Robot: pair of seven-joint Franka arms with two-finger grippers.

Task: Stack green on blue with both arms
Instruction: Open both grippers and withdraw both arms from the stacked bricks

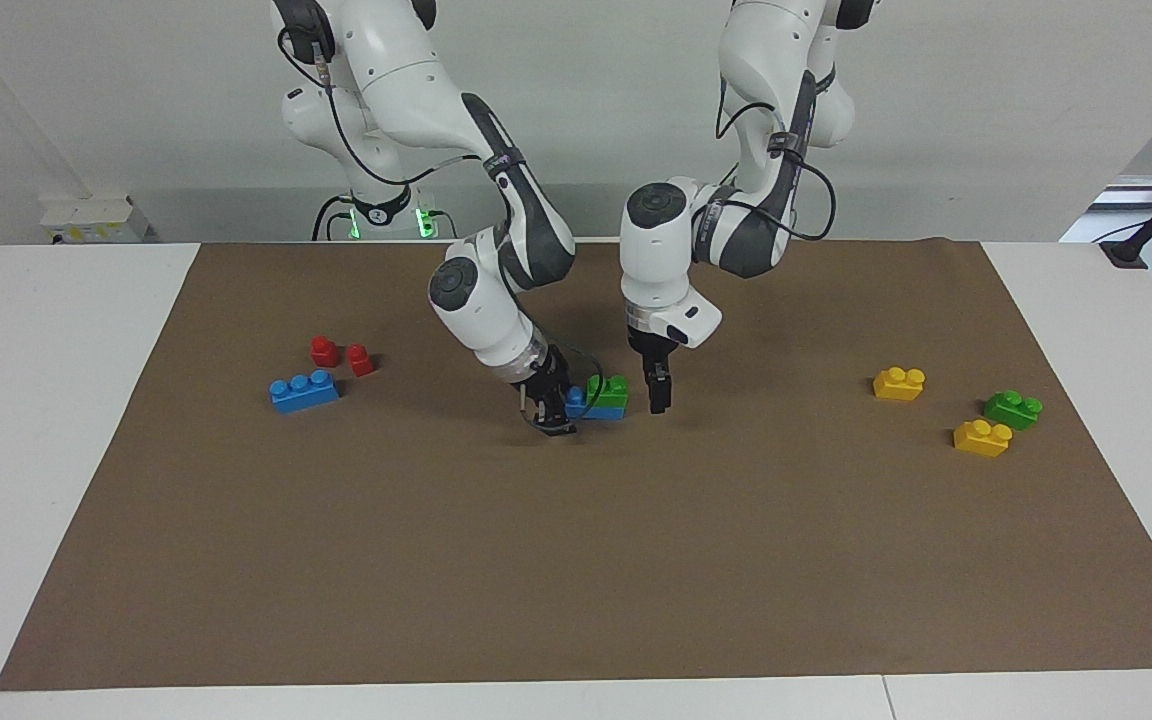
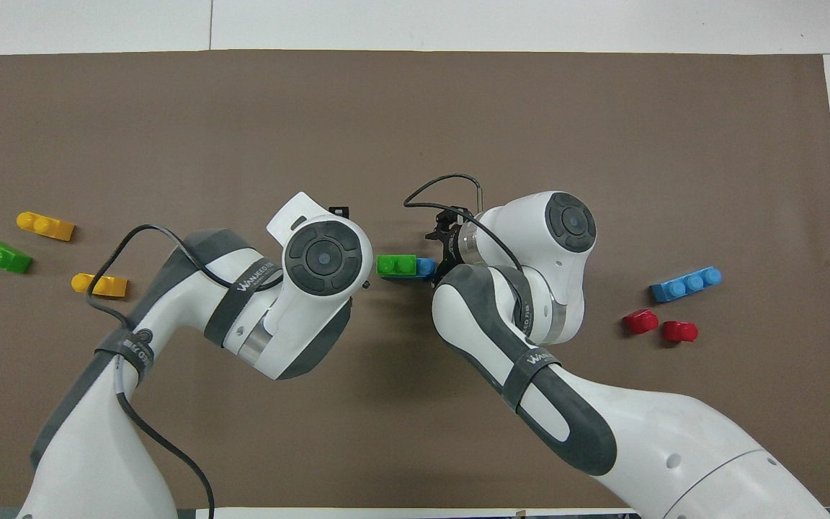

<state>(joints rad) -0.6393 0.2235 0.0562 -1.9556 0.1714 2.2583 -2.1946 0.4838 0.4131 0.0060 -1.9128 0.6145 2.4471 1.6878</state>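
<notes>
1. The fingers of the right gripper [image 1: 554,408] are open at one end of a bright blue plastic toy brick [image 1: 588,404], low at the middle of the brown mat [image 1: 576,560] on the bench.
2. The fingers of the left gripper [image 1: 658,396] hang just beside the stack's other end, not touching it; whether they are parted I cannot tell.
3. A small bright green plastic brick with two round studs [image 1: 608,391] sits on the blue brick, covering its end toward the left arm; one blue stud shows bare at the end by the right gripper.
4. A second blue three-stud brick [image 1: 304,390] lies toward the right arm's end, beside two small red pieces [image 1: 341,355].
5. A second green brick [image 1: 1013,408] lies toward the left arm's end, between two yellow two-stud bricks [image 1: 899,383].
</notes>
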